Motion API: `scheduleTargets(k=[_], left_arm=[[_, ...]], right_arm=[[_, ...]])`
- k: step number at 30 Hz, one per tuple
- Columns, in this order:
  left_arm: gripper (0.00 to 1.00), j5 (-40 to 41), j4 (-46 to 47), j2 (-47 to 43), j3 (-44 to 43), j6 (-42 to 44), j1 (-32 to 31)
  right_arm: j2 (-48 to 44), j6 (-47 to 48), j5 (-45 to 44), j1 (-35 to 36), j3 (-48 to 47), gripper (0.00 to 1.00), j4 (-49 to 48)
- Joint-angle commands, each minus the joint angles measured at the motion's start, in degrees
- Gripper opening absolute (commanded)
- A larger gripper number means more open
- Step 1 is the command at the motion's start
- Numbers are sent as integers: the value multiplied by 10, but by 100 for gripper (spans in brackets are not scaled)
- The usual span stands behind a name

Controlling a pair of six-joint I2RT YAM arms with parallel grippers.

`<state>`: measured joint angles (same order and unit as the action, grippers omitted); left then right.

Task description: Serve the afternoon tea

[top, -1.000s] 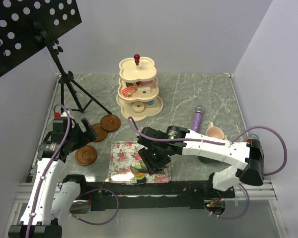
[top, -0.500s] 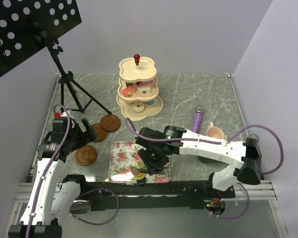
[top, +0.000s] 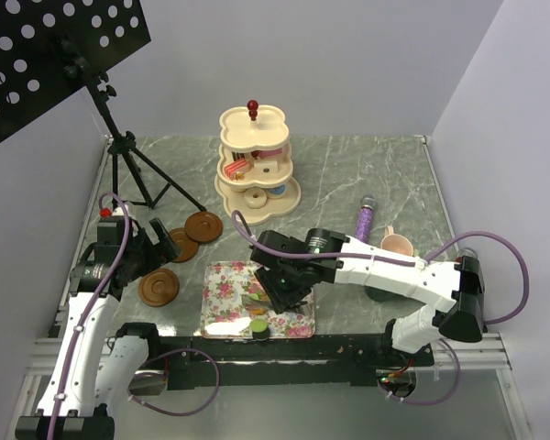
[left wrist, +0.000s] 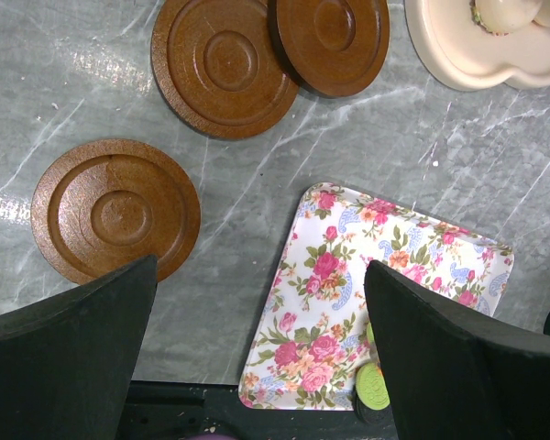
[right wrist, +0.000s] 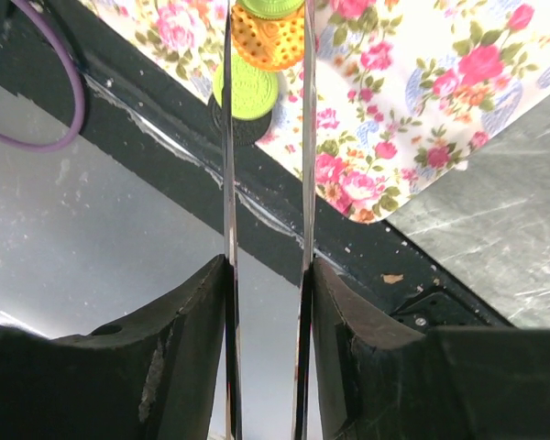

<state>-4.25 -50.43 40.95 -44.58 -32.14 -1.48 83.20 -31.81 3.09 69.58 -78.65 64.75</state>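
Right wrist view showed the right gripper point(right wrist: 267, 23) with its thin fingers pressed against both sides of a green macaron point(right wrist: 261, 46), over the near edge of the floral tray point(right wrist: 412, 82), where a lime-green macaron point(right wrist: 246, 87) lay just beside it. The left gripper point(left wrist: 261, 266) hung with jaws wide apart above the marble table point(left wrist: 238, 211), close to one brown saucer point(left wrist: 116, 220), with two overlapping saucers point(left wrist: 229, 64) beyond. At the back stood the cream three-tier stand point(top: 255, 165) holding sweets, and a pink mug point(top: 396, 245) sat beside the purple microphone point(top: 364, 220).
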Motion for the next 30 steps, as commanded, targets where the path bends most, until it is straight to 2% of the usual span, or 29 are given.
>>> scheduleTargets(k=[1,8,17,25,30], left_arm=[[100,-1,11,-11,-2,1,2],[100,-1,12,-14,-2,2,3],[100,10,10,-26,-2,-5,2],[100,7,10,-19,-2,-4,2],[100,8,10,-22,-2,-3,2]], right_arm=[[-37,11,-25,-10,-31,39,-5],[-29,34,-21,-30,-5,40,-27],[-10,75,-62,-33,27,41,-80],[-58,91,-123,-37,-61,40,-35],[-78,133,-127,-109,-158,39,-9]])
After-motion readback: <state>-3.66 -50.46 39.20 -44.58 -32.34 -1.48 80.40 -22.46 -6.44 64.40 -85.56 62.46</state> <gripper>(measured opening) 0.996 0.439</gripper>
